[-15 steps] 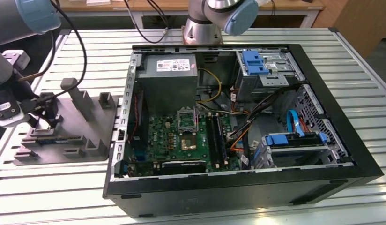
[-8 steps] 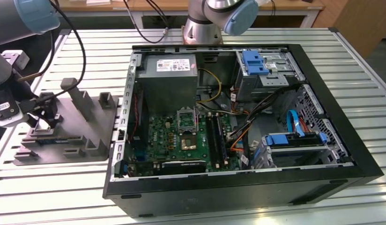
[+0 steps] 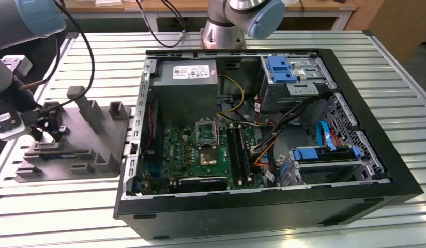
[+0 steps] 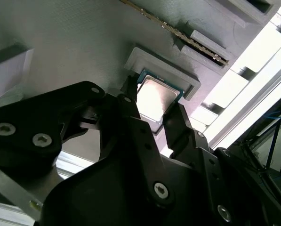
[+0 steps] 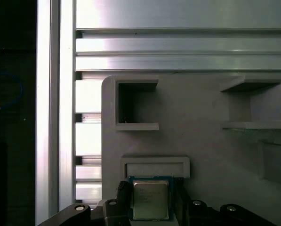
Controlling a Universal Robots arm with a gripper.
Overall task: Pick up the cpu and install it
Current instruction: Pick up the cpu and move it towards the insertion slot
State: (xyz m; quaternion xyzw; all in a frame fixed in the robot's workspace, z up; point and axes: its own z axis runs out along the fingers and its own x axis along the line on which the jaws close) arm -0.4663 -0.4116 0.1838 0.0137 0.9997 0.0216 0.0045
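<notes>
The gripper (image 4: 153,101) has its two black fingers (image 4: 133,117) closed in on the cpu (image 4: 155,94). One finger presses against each of two opposite edges, and the jaws stand no wider than the chip itself. The cpu lies flat, its pale metal top facing up and a green border showing round it. In both wrist views it sits at a raised, rimmed pocket of the grey tray (image 5: 201,141). The pocket's rim runs along the chip's far edge. Whether the chip rests on the tray or has cleared it, the pictures do not tell.

Beyond the pocket, the first wrist view shows two deeper square recesses in the tray. Past them lie the bright aluminium slats of the table (image 5: 178,47).

In the exterior view the arm (image 3: 2,77) reaches down over the tray, which lies on the table at the exterior view's left. Black cables (image 3: 89,57) loop above it.

Just beside the tray, towards the exterior view's right, an open black case (image 3: 268,206) lies on its side. Inside it is a green motherboard (image 3: 178,150). Its socket (image 3: 207,156) stands open, with the metal frame swung up, well apart from the gripper and the cpu. Blue drive brackets and orange and yellow wires fill the far side of the case.
</notes>
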